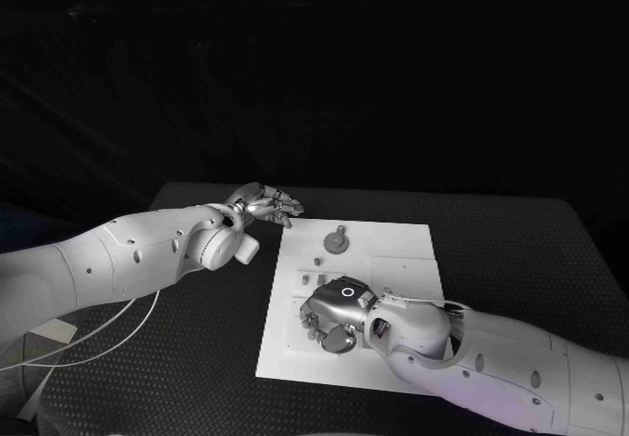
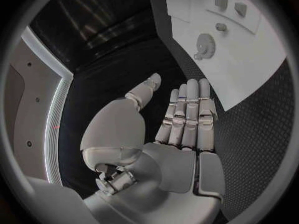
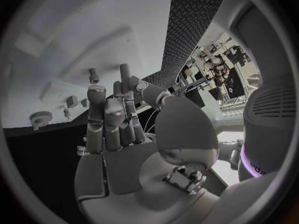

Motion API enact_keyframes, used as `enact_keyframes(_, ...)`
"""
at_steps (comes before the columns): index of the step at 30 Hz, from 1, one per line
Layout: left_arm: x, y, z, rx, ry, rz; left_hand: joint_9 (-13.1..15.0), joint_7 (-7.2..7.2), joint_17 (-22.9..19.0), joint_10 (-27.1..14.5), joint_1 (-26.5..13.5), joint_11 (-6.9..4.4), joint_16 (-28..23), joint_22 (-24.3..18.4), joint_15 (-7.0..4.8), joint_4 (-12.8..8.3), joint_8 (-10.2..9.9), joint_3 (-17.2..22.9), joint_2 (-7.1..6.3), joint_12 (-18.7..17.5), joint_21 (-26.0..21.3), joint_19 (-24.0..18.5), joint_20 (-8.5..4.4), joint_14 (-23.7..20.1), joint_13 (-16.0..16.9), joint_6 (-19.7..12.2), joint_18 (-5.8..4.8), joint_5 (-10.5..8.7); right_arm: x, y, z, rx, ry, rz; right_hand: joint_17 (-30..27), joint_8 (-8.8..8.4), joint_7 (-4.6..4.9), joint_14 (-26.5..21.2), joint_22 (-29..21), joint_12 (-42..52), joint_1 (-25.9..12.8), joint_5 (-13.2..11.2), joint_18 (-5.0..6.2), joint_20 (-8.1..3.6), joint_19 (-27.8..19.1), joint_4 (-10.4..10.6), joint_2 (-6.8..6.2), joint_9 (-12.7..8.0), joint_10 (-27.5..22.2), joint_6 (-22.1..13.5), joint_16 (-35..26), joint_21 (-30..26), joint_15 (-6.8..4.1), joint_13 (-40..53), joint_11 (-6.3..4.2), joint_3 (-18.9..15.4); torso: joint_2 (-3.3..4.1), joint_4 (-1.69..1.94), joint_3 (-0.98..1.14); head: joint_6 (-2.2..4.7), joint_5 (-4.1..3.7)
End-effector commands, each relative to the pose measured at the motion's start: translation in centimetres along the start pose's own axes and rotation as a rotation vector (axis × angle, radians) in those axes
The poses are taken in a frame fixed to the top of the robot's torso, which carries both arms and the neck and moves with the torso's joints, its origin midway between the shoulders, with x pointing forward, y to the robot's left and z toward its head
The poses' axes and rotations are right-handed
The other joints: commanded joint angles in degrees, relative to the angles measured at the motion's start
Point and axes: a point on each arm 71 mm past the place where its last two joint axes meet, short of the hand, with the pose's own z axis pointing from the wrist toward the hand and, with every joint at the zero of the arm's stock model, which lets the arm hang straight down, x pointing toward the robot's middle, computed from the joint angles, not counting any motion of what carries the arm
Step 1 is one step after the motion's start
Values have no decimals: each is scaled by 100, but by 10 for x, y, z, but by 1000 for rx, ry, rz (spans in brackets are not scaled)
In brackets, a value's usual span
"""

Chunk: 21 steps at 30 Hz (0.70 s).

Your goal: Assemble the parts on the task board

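The flat rectangular task board (image 1: 394, 250) is white, and the small round gear part (image 1: 337, 242) on it is grey. The table (image 1: 511, 236) is black with a fine dotted texture. Both many-fingered metal hands, left (image 1: 263, 204) and right (image 1: 334, 313), are silver on white arms.

White, smooth-shelled arms (image 1: 118, 259) with silver segmented fingers (image 2: 187, 114) and dark screw holes.

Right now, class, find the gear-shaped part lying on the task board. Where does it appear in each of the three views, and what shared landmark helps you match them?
Head view: the gear lies on the far part of the task board, beyond the right hand.
Left wrist view: the gear is beyond the left hand.
Right wrist view: the gear sits near the board's edge.
Shared landmark: the white task board.
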Motion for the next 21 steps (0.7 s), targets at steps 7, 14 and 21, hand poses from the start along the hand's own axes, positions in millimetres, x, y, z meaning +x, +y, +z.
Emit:
enact_keyframes(7,1,-2,0,9,14,-9,-7,-6,8,14,-68,21,-35,-10,30,3,34,-49,4,14,-21,26,-4,-22,6,-30,48,15,0,1,0,1,-14,-43,1,42,-6,-12,103,17,13,23,372,-31,46,-31,45,142,606,39,-22,7,-55,251,-254,19,1,0,0,-1,3)
enact_keyframes(14,1,-2,0,9,15,-9,-8,-6,9,14,-69,21,-36,-10,30,3,35,-50,4,14,-23,26,-4,-23,7,-30,48,15,2,2,1,-2,-3,-50,2,43,-7,-11,104,17,11,23,372,-31,48,-37,44,145,607,41,-23,7,-56,253,-255,20,1,-1,-1,-4,3)
enact_keyframes(21,2,-2,0,8,16,-9,-8,-6,11,14,-70,21,-38,-11,31,4,36,-51,5,14,-24,26,-4,-24,8,-30,48,15,11,3,3,-10,46,-47,2,42,-7,-11,104,16,6,23,372,-29,48,-41,43,147,607,41,-24,7,-57,255,-255,20,2,2,1,-9,1)
